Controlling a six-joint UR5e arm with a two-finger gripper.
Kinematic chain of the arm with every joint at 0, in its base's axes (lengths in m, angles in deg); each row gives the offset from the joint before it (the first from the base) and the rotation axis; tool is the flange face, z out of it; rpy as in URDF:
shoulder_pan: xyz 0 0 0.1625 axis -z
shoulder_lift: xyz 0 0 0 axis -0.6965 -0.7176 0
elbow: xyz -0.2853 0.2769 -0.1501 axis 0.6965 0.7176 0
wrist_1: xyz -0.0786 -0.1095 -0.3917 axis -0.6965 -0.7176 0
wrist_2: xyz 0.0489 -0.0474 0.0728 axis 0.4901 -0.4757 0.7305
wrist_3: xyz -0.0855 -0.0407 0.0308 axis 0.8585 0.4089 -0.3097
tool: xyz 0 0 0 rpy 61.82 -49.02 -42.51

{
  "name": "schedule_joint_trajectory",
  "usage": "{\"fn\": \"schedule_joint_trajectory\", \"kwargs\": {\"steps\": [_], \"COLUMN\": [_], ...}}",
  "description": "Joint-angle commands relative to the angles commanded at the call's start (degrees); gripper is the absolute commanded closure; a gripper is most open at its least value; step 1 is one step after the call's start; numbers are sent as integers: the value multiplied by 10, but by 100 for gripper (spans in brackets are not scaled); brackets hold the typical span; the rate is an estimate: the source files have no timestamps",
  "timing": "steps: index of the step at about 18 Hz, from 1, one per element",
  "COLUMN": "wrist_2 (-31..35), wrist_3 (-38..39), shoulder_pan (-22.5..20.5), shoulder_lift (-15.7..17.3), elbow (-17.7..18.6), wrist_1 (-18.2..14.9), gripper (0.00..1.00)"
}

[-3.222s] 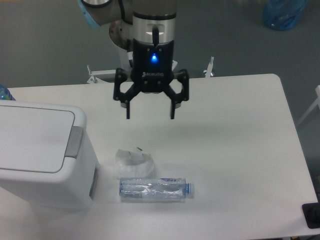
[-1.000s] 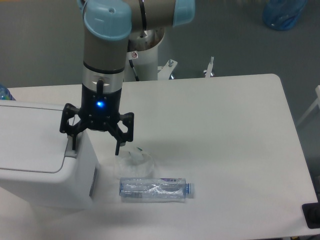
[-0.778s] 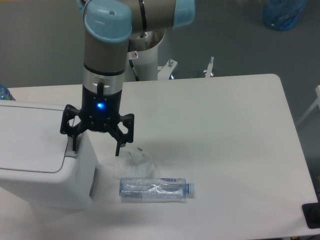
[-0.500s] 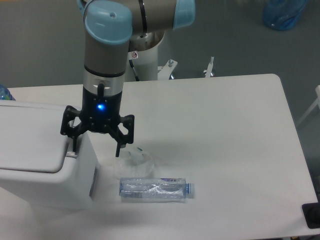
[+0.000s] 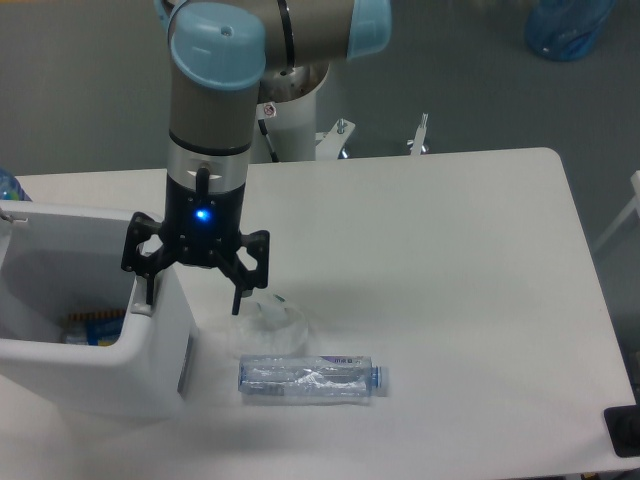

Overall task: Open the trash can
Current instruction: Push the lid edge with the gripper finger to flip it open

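The white boxy trash can (image 5: pixel 150 375) stands at the table's left front. Its top is open and its inside shows, with some litter at the bottom (image 5: pixel 95 325). The lid itself is not in view. My gripper (image 5: pixel 192 302) is open and empty above the can's right rim. Its left fingertip (image 5: pixel 148 297) rests where the grey push-button sits, hiding it. Its right fingertip (image 5: pixel 237 302) hangs just beyond the can's right wall.
A crumpled clear plastic cup (image 5: pixel 270 328) lies right of the can, under my right finger. A clear crushed plastic bottle (image 5: pixel 312 379) lies on its side in front of it. A black object (image 5: pixel 624 430) sits at the table's front right corner.
The flat white lid that covered the can half a second ago has swung out of sight, and the can's inside now shows. My gripper has stayed in place at the button.
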Motion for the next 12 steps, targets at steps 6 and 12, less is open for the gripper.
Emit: {"fn": "schedule_joint_trajectory", "kwargs": {"steps": [6,12], "wrist_2": [170,272], "wrist_3": [-94,-236], "shoulder_pan": [-18,-51], "shoulder_lift": [1,5], "elbow": [-13,-3], "wrist_1": [-5,-40], "gripper": [0,0]}}
